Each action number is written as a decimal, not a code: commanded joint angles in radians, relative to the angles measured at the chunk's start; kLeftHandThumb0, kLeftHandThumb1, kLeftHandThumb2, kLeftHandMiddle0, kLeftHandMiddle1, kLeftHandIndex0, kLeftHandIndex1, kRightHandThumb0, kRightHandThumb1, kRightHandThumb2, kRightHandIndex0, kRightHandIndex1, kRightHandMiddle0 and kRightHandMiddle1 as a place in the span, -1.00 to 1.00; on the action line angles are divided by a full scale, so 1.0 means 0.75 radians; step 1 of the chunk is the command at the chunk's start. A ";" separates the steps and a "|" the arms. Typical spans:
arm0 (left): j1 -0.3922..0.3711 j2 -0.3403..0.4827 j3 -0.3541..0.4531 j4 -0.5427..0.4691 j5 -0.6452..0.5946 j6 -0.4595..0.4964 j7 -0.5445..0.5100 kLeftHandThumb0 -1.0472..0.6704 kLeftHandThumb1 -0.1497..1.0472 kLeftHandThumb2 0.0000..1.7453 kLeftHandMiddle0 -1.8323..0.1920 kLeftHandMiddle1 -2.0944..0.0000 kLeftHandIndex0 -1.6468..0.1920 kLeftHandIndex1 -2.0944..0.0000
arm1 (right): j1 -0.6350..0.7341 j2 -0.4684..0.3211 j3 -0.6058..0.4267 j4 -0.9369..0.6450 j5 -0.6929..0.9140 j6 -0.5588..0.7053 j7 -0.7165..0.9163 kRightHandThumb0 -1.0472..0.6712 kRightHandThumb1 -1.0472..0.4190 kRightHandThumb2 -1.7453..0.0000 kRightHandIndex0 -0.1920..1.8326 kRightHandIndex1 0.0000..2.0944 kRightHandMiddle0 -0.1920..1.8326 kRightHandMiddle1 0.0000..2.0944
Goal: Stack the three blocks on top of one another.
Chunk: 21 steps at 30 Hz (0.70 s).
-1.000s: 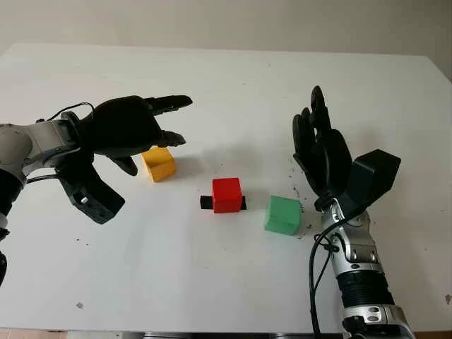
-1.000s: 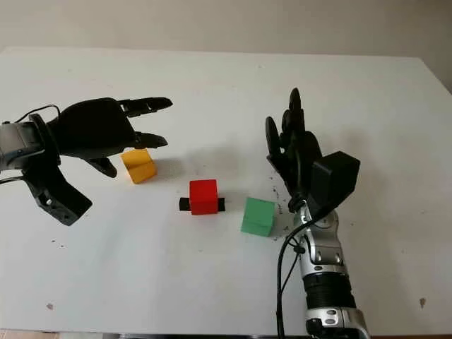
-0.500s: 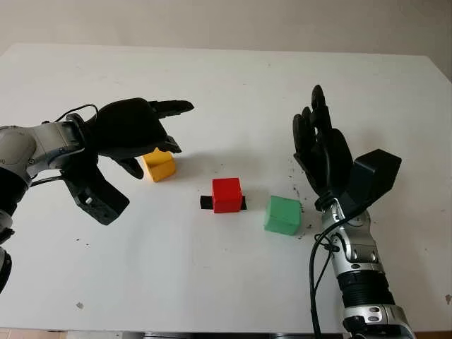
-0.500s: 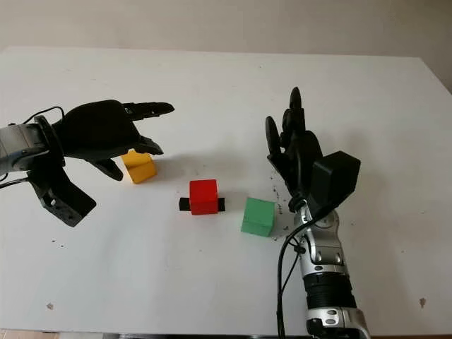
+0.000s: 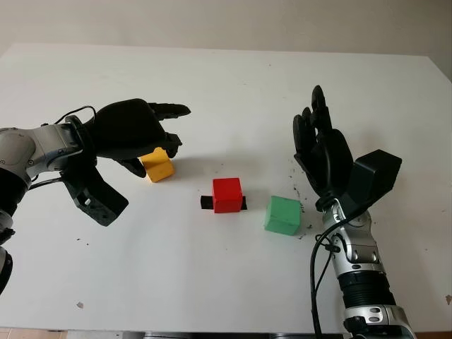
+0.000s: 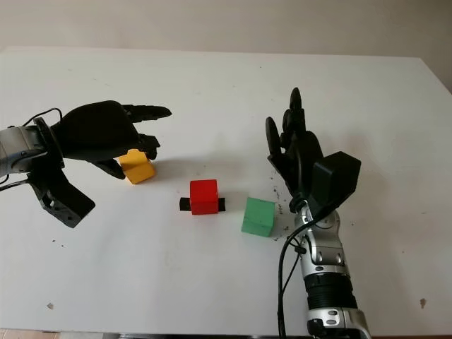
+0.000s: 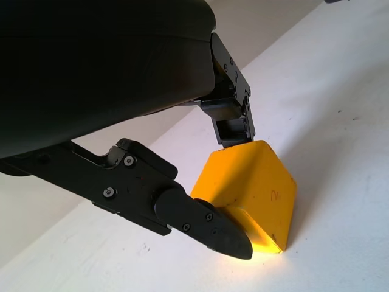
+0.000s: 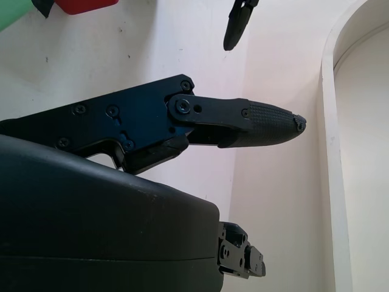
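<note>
A yellow block (image 5: 162, 168) sits on the white table (image 5: 233, 85) at the left, with my left hand (image 5: 157, 147) curled over it. In the left wrist view a finger (image 7: 234, 125) presses on the block's (image 7: 258, 179) far top edge and the thumb (image 7: 206, 226) lies against its near side. The block still stands on the table. A red block (image 5: 227, 194) is in the middle and a green block (image 5: 283, 215) just right of it. My right hand (image 5: 319, 138) is held open and upright, right of the green block, apart from it.
A small black strip (image 5: 205, 203) lies under the red block, sticking out on both sides. The table's far edge meets a pale wall. Bare white surface lies in front of the blocks and between the two arms.
My left hand has dropped slightly and its fingers have curled down onto the yellow block. The blocks and the right hand have not moved.
</note>
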 commanded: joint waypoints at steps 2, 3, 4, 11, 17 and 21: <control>-0.022 -0.005 0.031 0.005 -0.075 0.000 -0.067 -0.26 0.76 -0.94 0.59 0.94 0.17 0.02 | 0.002 -0.011 -0.002 -0.022 -0.006 -0.009 -0.005 -0.66 -1.00 0.44 -1.00 -1.00 -0.99 -0.97; -0.022 -0.005 0.039 0.002 -0.100 0.003 -0.092 -0.27 0.76 -0.94 0.60 0.95 0.17 0.02 | 0.001 -0.011 -0.002 -0.021 -0.006 -0.009 -0.005 -0.66 -1.00 0.44 -1.00 -1.00 -0.99 -0.97; -0.022 -0.004 0.048 -0.001 -0.125 0.005 -0.116 -0.27 0.76 -0.94 0.59 0.94 0.16 0.02 | 0.001 -0.010 -0.002 -0.021 -0.005 -0.008 -0.005 -0.66 -1.00 0.44 -1.00 -1.00 -1.00 -0.97; -0.056 0.011 0.129 -0.097 -0.292 0.017 -0.340 -0.26 0.75 -0.94 0.57 0.94 0.16 0.00 | 0.003 -0.006 0.000 -0.028 -0.001 0.014 -0.004 -0.67 -1.00 0.46 -1.00 -1.00 -1.00 -0.97; -0.094 0.016 0.189 -0.216 -0.319 0.029 -0.418 -0.29 0.75 -0.94 0.54 0.94 0.19 -0.13 | -0.001 0.004 -0.003 -0.015 0.016 0.002 0.005 -0.67 -1.00 0.47 -1.00 -1.00 -1.00 -0.98; -0.119 -0.001 0.224 -0.297 -0.359 0.033 -0.501 -0.24 0.72 -0.95 0.53 0.94 0.19 -0.16 | 0.002 0.009 -0.002 -0.016 0.015 -0.002 0.001 -0.67 -1.00 0.47 -1.00 -1.00 -1.00 -0.98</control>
